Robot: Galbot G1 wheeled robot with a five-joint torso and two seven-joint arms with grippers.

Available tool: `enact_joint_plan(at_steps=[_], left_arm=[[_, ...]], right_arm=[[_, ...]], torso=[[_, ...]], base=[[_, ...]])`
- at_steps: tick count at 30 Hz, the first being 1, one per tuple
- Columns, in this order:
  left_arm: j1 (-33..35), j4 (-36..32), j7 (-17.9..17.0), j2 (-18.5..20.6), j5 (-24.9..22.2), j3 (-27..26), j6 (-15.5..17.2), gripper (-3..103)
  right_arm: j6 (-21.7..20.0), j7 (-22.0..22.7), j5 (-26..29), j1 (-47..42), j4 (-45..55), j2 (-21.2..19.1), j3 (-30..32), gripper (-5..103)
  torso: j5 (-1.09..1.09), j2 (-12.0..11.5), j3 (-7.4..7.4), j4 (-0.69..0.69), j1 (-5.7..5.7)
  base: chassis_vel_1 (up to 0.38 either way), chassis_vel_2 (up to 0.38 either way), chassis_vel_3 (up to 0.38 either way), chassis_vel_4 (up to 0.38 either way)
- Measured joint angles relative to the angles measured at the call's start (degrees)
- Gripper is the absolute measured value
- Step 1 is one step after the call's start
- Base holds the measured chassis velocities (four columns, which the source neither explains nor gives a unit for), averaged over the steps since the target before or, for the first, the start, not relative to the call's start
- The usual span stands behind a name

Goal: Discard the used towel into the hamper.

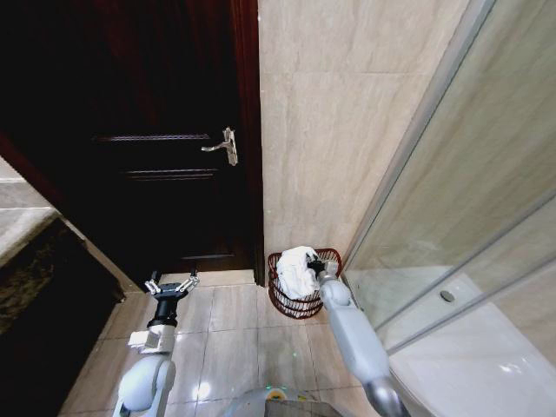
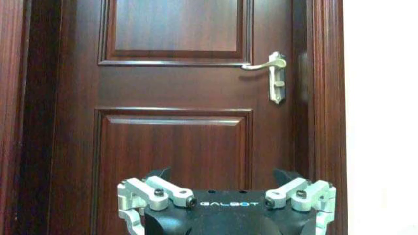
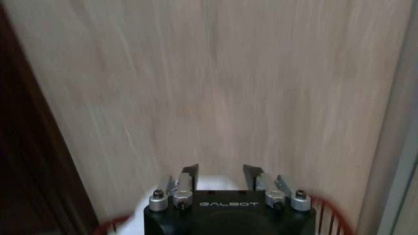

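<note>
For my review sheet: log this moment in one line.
right gripper: open, over hamper | towel: in hamper | left gripper: open, idle, facing door

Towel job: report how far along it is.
Done: the white towel sits in the hamper, bunched above its rim, in the corner by the tiled wall. In hand: the right gripper hangs over the hamper beside the towel, its fingers apart with nothing between them. The left gripper is open, facing the door. Left: drawing the right arm clear.
</note>
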Motion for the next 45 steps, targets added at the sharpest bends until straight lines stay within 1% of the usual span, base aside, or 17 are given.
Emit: enact_joint_plan(at_steps=[1,3,4,7,9,11,12,14,15,16,19,25,32,33,36,40,45], left_arm=[[0.0,0.0,0.0,0.0,0.0,0.0,0.0,100],[-0.05,0.12,0.01,0.19,-0.45,0.08,0.0,100],[-0.05,0.12,0.01,0.19,-0.45,0.08,0.0,100],[-0.06,0.34,0.07,0.39,-1.05,0.3,-0.12,100],[-0.08,0.38,0.22,0.45,-1.31,0.33,-0.13,100],[-0.07,0.58,0.48,0.64,-1.68,0.41,-0.12,100],[-0.07,0.58,0.48,0.64,-1.68,0.41,-0.12,100],[0.0,0.67,0.49,0.83,-1.94,0.42,0.07,100],[0.0,0.67,0.49,0.83,-1.94,0.42,0.07,100],[0.12,0.76,0.49,1.01,-2.08,0.41,0.07,100],[0.09,1.11,0.48,1.3,-2.26,0.31,0.02,100],[-0.3,1.47,0.49,1.29,-2.28,0.23,0.01,100],[-0.37,2.48,0.73,1.29,-2.13,0.27,-0.12,100],[-0.37,2.48,0.73,1.29,-2.13,0.27,-0.12,100],[-0.45,2.53,0.89,1.39,-2.12,0.19,-0.12,100],[-0.43,2.53,1.03,1.4,-2.12,0.12,-0.12,100],[-0.17,2.59,1.45,1.24,-2.03,0.1,-0.37,100]], right_arm=[[0.0,0.0,0.0,0.0,0.0,0.0,0.0,49],[0.31,0.26,-0.22,-3.75,7.94,-1.8,0.43,59],[0.31,0.26,-0.22,-3.75,7.94,-1.8,0.43,59],[0.31,1.05,-0.65,-8.84,16.84,-3.27,1.06,76],[0.31,1.27,-1.08,-10.26,18.62,-3.3,1.26,76],[1.08,2.24,-3.14,-13.06,21.61,-2.99,1.64,86],[1.08,2.24,-3.14,-13.06,21.61,-2.99,1.64,86],[2.22,2.83,-5.29,-15.58,23.74,-2.33,2.18,96],[2.22,2.83,-5.29,-15.58,23.74,-2.33,2.18,96],[2.43,3.4,-5.8,-16.99,25.03,-1.99,2.31,99],[2.43,4.35,-5.97,-19.27,26.99,-1.39,2.49,100],[2.48,4.93,-5.88,-20.72,27.41,-1.71,2.74,100],[4.91,6.04,-5.78,-22.77,27.53,-2.11,2.84,100],[4.91,6.04,-5.78,-22.77,27.53,-2.11,2.84,100],[4.88,6.0,-6.45,-23.39,27.38,-1.97,3.06,100],[4.91,6.02,-6.75,-23.49,27.13,-1.92,3.16,100],[3.76,5.01,-6.77,-23.69,27.32,-2.04,3.95,100]], torso=[[0.0,0.0,0.0,0.0,0.0],[0.0,0.0,0.0,0.01,0.0],[0.0,0.0,0.0,0.01,0.0],[-0.01,0.0,0.0,0.02,0.0],[-0.01,0.0,0.0,0.02,0.0],[0.0,0.0,0.0,0.02,0.0],[0.0,0.0,0.0,0.02,0.0],[0.0,-0.14,-0.09,0.02,-0.07],[0.0,-0.14,-0.09,0.02,-0.07],[-0.01,-0.42,-0.24,0.02,-0.19],[-0.01,-1.31,-0.73,0.03,-0.6],[-0.01,-2.61,-1.46,0.03,-1.16],[-0.01,-4.8,-2.7,0.03,-2.12],[-0.01,-4.8,-2.7,0.03,-2.12],[-0.01,-5.96,-3.34,0.03,-2.63],[-0.01,-6.65,-3.71,0.03,-2.94],[-0.01,-7.98,-4.45,0.03,-3.54]], base=[[0.0,0.0,0.0,0.0],[0.0,0.0,0.0,0.0],[0.0,0.0,0.0,0.0],[0.0,0.0,0.0,0.0],[0.0,0.0,0.0,0.0],[0.0,0.0,0.0,0.0],[0.0,0.0,0.0,0.0],[0.0,0.0,0.0,0.0],[0.0,0.0,0.0,0.0],[0.0,0.0,0.0,0.0],[0.0,0.0,0.0,0.0],[0.0,0.0,0.0,0.0],[0.0,0.0,0.0,0.0],[0.0,0.0,0.0,0.0],[0.0,0.0,0.0,0.0],[0.0,0.0,0.0,0.0],[0.0,0.0,0.0,0.0]])
